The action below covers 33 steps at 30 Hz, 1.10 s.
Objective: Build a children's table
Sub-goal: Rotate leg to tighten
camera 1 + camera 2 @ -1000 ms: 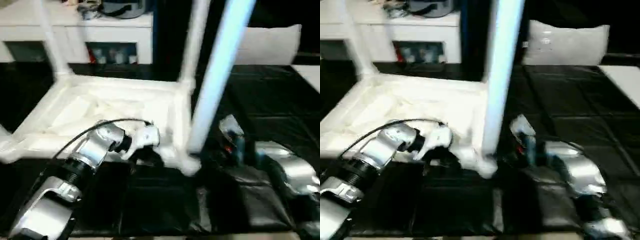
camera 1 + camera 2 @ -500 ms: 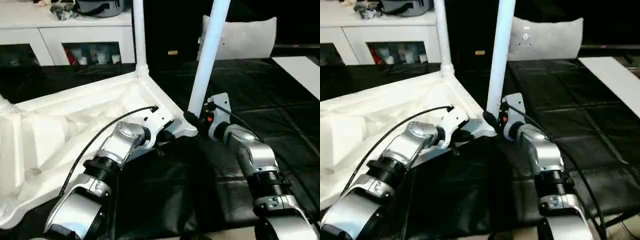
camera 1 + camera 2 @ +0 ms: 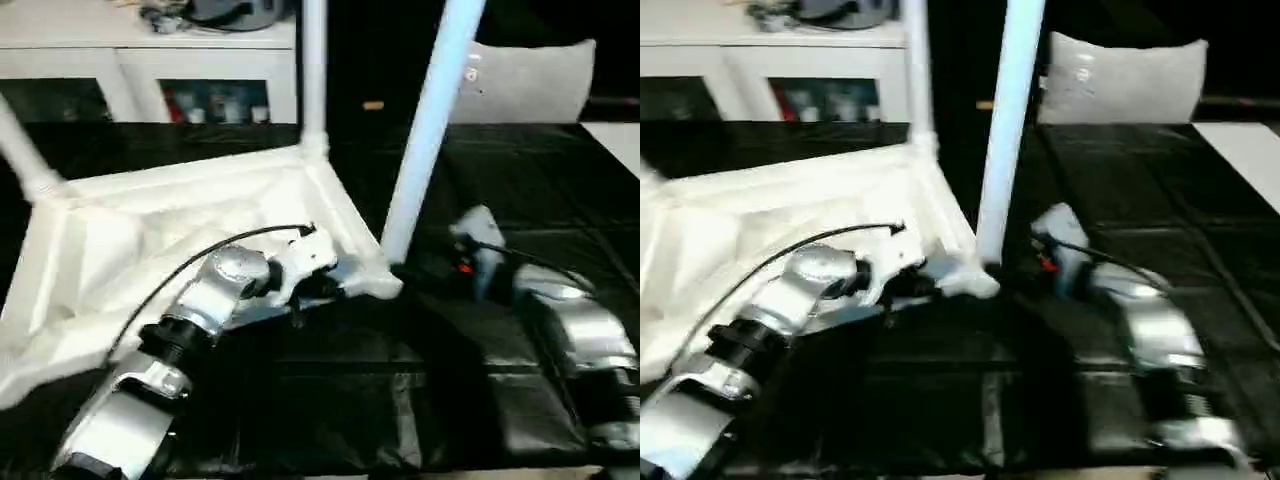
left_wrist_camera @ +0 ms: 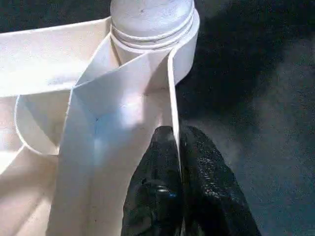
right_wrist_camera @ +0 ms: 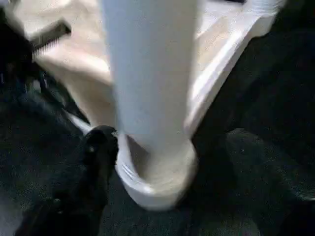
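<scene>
**A:** Where is your work?

**B:** The tabletop (image 3: 150, 240) lies upside down, centre-left. The near-right leg (image 3: 425, 130) stands in its corner socket (image 5: 157, 182), long axis straight up.

**A:** Which arm is nearer?

**B:** Your right gripper (image 5: 162, 162), just right of the leg's base. Its jaws stand wide, either side of the leg, gripping nothing. Your left gripper (image 4: 178, 162) is clamped on the tabletop's rim beside that socket.
</scene>
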Motion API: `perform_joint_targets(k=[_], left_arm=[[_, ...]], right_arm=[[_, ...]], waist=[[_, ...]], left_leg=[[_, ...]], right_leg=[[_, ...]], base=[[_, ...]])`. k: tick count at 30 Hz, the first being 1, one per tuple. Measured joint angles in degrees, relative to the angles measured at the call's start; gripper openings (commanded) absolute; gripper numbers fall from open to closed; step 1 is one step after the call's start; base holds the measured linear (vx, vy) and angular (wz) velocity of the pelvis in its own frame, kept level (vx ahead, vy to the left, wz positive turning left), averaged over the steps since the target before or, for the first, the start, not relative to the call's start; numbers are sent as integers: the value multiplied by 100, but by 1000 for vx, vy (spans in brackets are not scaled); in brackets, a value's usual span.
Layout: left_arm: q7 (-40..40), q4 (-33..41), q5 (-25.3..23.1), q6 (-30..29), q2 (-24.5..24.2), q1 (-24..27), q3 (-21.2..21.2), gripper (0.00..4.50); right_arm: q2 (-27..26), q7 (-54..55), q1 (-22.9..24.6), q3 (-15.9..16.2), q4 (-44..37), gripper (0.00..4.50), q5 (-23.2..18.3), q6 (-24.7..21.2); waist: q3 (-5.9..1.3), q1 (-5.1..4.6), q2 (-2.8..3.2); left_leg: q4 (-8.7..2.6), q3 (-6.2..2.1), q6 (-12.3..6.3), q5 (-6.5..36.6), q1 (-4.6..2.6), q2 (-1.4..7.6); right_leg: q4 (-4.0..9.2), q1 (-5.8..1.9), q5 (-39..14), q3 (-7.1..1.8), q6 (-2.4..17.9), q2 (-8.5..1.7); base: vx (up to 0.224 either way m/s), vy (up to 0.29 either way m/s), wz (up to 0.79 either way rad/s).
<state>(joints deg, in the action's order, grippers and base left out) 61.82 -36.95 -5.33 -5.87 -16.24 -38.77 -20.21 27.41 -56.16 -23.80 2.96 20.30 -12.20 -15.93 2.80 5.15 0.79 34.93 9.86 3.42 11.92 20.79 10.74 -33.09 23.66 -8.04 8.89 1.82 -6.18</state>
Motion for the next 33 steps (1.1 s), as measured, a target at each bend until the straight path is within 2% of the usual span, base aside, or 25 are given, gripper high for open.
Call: perform_joint_targets(k=[3,12,17,24,29,33], left_arm=[[416,-35,-1,366,-213,-3,-137,0],[1498,37,49,1072,-586,-7,-450,0],[1719,106,50,1250,-566,-8,-570,0],[1774,113,58,1278,-533,-9,-593,0],[1785,113,71,1276,-519,-9,-584,0],[1633,146,109,700,-407,-6,-468,0]], right_arm=[[278,-755,150,103,-158,390,-175,-16],[544,-1848,166,437,-283,302,-404,-32],[529,-2185,168,600,-420,258,-454,-96],[493,-2303,169,662,-395,200,-487,-117],[494,-2300,183,653,-431,196,-525,-234],[294,-1891,421,410,-690,195,-675,-662]], waist=[[0,53,0],[1,174,-3],[0,212,-5],[0,201,-5],[0,199,-5],[-1,209,-4]], left_leg=[[2,0,0,0,-6,1],[1,1,1,1,-25,1],[3,3,1,0,-32,0],[2,4,2,1,-34,1],[1,4,2,1,-35,1],[0,7,2,1,-46,1]], right_leg=[[0,-13,0,-4,0,0],[-1,-31,-4,-7,-7,-1],[0,-41,-5,-12,-8,-1],[-1,-41,-7,-12,-12,-1],[-1,-41,-9,-12,-15,-1],[-2,-49,-10,-16,-17,-1]], base=[[0,0,0],[0,0,0],[0,0,0],[0,0,0],[0,0,0],[0,0,0]])
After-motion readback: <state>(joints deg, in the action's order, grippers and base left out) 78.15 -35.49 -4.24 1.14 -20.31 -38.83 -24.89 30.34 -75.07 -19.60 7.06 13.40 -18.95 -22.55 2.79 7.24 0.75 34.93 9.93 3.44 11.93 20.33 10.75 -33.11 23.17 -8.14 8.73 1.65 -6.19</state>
